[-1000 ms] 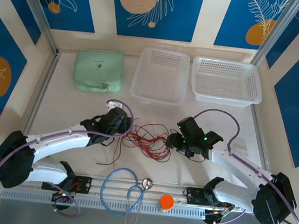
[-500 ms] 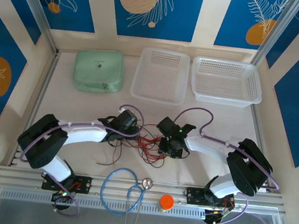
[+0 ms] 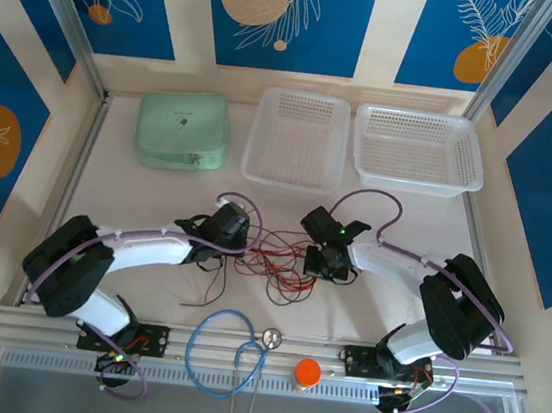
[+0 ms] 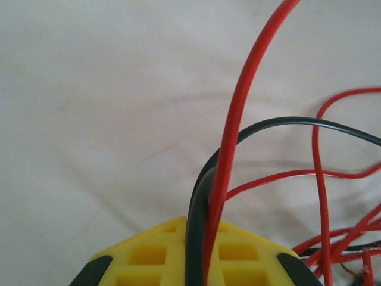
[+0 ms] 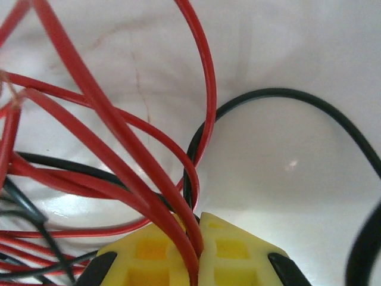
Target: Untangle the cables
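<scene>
The cables [image 3: 275, 257], thin red and black wires, lie in a loose tangle on the white table between the two arms. At the tangle's left end, my left gripper [image 3: 236, 242] is shut on a red and a black wire; these two [image 4: 217, 196] run up from between its yellow fingers [image 4: 149, 253]. My right gripper [image 3: 311, 262] is shut on the tangle's right end, where red wires [image 5: 178, 220] and a black one pass between the yellow fingers [image 5: 244, 253].
A blue stethoscope [image 3: 228, 347] and an orange cap [image 3: 308, 373] lie near the front edge. A green case [image 3: 182, 131] and two white baskets [image 3: 297, 139] [image 3: 417, 149] stand along the back. Loose wire ends trail off the tangle's front left [image 3: 207, 294].
Both arms reached inward onto the tangle and both grippers closed on wires. The bundle still lies slack between them.
</scene>
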Robot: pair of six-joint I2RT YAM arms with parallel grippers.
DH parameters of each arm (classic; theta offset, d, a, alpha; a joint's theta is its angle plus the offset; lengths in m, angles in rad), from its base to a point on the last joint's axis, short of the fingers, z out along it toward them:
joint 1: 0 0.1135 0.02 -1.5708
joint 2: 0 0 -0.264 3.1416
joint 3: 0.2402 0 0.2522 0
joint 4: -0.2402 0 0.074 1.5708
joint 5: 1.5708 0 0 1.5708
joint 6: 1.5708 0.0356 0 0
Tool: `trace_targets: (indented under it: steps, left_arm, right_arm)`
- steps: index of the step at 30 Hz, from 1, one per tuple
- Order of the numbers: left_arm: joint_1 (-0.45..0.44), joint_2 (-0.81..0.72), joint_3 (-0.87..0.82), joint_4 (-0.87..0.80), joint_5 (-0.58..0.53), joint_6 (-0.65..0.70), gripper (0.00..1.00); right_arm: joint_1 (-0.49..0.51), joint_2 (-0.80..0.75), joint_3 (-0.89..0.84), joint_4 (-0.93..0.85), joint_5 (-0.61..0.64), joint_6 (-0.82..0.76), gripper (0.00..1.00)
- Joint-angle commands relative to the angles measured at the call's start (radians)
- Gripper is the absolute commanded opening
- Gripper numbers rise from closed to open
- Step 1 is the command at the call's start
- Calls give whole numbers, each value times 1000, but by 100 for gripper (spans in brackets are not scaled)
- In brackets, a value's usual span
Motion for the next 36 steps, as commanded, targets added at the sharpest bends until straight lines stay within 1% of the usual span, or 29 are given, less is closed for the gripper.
trace_targets:
  steps: [1, 5, 7, 8, 9, 10, 11, 13, 15, 16, 17, 18, 19, 21, 23, 25, 27, 29, 33, 36]
  left_arm:
    - [8, -82, 6, -141, -169, 61, 0]
    - [10, -143, -9, -159, -211, 75, 0]
    - [10, -153, -19, -156, -215, 74, 0]
    - [10, -154, -24, -153, -217, 71, 0]
    - [10, -154, -30, -150, -219, 69, 0]
    - [10, -153, -34, -150, -220, 65, 0]
    - [10, -154, -41, -143, -220, 60, 0]
    - [10, -155, -54, -132, -217, 52, 0]
    - [11, -152, -63, -119, -208, 46, 1]
    - [11, -150, -65, -114, -202, 46, 6]
    - [10, -148, -68, -108, -194, 43, 14]
    - [10, -148, -70, -99, -183, 44, 25]
    - [10, -149, -72, -95, -175, 46, 31]
    - [10, -158, -70, -84, -157, 50, 49]
    - [10, -171, -63, -83, -141, 56, 59]
    - [10, -185, -54, -89, -123, 61, 66]
    - [10, -193, -45, -97, -104, 60, 71]
    - [10, -186, -41, -97, -79, 56, 72]
    - [10, -137, -62, -49, -27, 35, 74]
    - [8, -73, -69, 3, 7, 28, 74]
  right_arm:
    - [-14, 8, 62, -133, 139, -133, 0]
    - [-3, 47, 133, -184, 240, -223, 1]
    - [8, 63, 163, -206, 299, -242, 8]
    - [11, 68, 177, -216, 322, -246, 14]
    - [15, 68, 189, -224, 337, -245, 21]
    - [16, 63, 197, -231, 342, -238, 24]
    - [16, 54, 205, -240, 337, -221, 29]
    - [16, 20, 210, -247, 297, -177, 42]
    - [13, -31, 196, -232, 213, -113, 54]
    - [10, -54, 181, -218, 166, -80, 58]
    - [5, -81, 161, -191, 106, -38, 62]
    - [0, -105, 131, -157, 43, 6, 65]
    - [-2, -123, 104, -123, -4, 45, 66]
    - [-3, -150, 44, -43, -83, 145, 67]
    - [3, -161, -4, 23, -118, 226, 68]
    - [12, -159, -31, 63, -114, 296, 68]
    - [25, -143, -41, 93, -109, 342, 68]
    - [38, -115, -34, 103, -102, 361, 69]
    - [67, -63, -5, 107, -91, 380, 70]
    - [83, -58, 11, 112, -75, 383, 71]
